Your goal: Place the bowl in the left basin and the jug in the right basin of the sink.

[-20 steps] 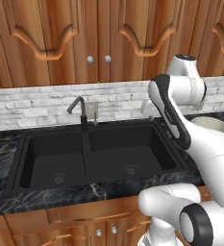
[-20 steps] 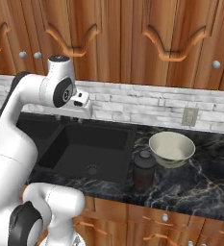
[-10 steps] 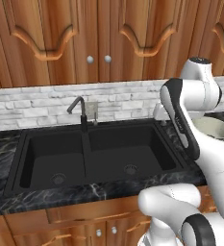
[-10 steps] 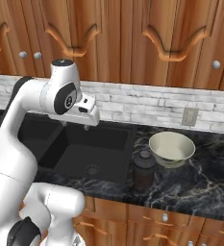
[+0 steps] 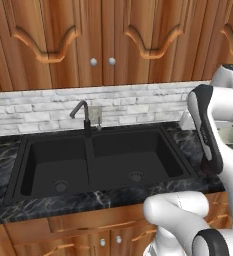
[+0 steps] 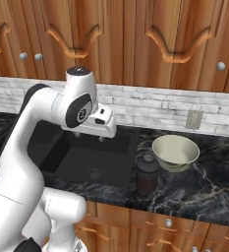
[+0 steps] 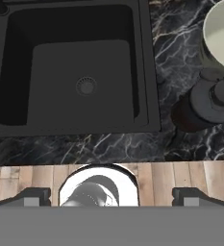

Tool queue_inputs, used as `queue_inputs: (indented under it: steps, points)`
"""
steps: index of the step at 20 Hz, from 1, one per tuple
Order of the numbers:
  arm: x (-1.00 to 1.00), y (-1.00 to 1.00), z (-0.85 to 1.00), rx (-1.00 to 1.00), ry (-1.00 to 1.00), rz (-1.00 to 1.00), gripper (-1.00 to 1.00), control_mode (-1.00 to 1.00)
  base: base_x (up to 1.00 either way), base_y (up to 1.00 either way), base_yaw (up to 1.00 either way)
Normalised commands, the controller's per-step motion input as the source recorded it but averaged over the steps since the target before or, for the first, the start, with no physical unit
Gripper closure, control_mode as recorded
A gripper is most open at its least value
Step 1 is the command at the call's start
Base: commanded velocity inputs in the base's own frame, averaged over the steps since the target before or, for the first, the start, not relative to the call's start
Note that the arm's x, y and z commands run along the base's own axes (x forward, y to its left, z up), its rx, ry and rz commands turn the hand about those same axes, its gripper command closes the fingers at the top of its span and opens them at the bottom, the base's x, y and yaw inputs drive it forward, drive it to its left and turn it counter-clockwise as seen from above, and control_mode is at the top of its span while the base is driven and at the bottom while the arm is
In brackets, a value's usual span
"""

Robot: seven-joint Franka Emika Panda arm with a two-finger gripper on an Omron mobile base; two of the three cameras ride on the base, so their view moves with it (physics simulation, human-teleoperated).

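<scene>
I see the end effector (image 7: 111, 194) released, empty, above the right basin (image 7: 82, 84). At right of frame, the jug (image 6: 147, 173) and bowl (image 6: 175, 152) rest on the bench (image 6: 204, 189). No legible markings.

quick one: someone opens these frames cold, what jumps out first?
Probably the big white arm, its open gripper hanging above the right basin of the black sink. Next, the pale bowl on the dark marble counter right of the sink, with the small dark jug just in front of it, near the counter's front edge. Both basins hold nothing, and warm wood cabinets run across the wall behind.
</scene>
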Motion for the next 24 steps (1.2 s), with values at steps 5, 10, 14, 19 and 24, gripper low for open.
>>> queue_inputs:
  steps: [5, 10, 14, 19, 24]
  points:
    - [-0.34, -0.45, -0.03, 0.01, 0.00, -0.02, -1.00, -1.00, 0.00, 0.00, 0.00]
    - [-0.28, -0.34, -0.06, 0.01, 0.00, -0.09, -1.00, -1.00, 0.00, 0.00, 0.00]
    - [-0.18, -0.30, -0.08, 0.00, 0.00, -0.15, -1.00, -1.00, 0.00, 0.00, 0.00]
    - [-0.08, -0.27, -0.13, 0.00, 0.00, -0.19, -1.00, -1.00, 0.00, 0.00, 0.00]
    - [0.00, -0.26, -0.13, 0.00, 0.02, -0.19, -1.00, -1.00, 0.00, 0.00, 0.00]
